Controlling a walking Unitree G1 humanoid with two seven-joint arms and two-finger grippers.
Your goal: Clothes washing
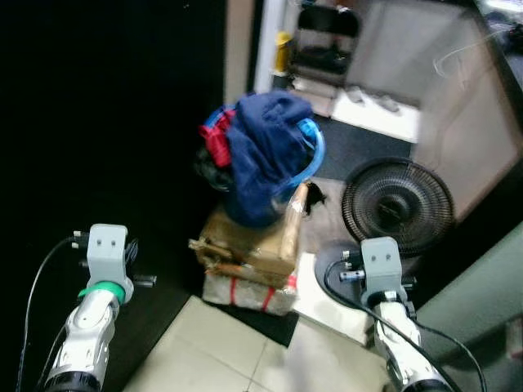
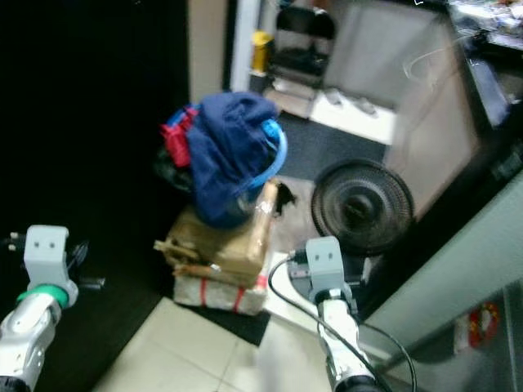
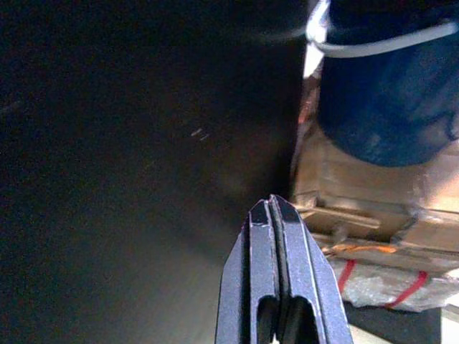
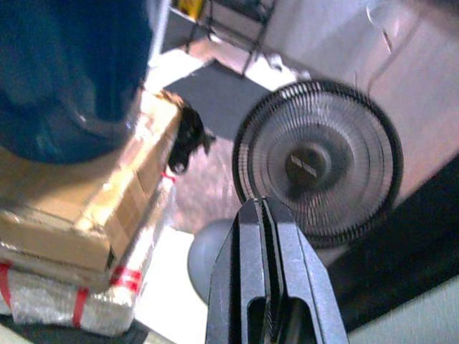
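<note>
So there's a blue bucket (image 1: 306, 167) stuffed with navy clothes (image 1: 265, 143) sitting on a beat-up cardboard box (image 1: 249, 241), which is on a wrapped bundle (image 1: 245, 292). Black fan (image 1: 398, 204) stands just right of it, both arms raised down front.

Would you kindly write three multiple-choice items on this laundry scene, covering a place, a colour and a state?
1. Where does the blue bucket stand?
A. on the cardboard box
B. on the tiled floor
C. on the fan

2. What colour is the large garment draped over the bucket?
A. yellow
B. navy blue
C. white

3. How are the left gripper fingers?
A. wide apart
B. closed on cloth
C. shut, empty

Answers: 1 A, the bucket sits atop the box; 2 B, dark blue cloth; 3 C, the left wrist view shows fingers pressed together, nothing between.
</note>
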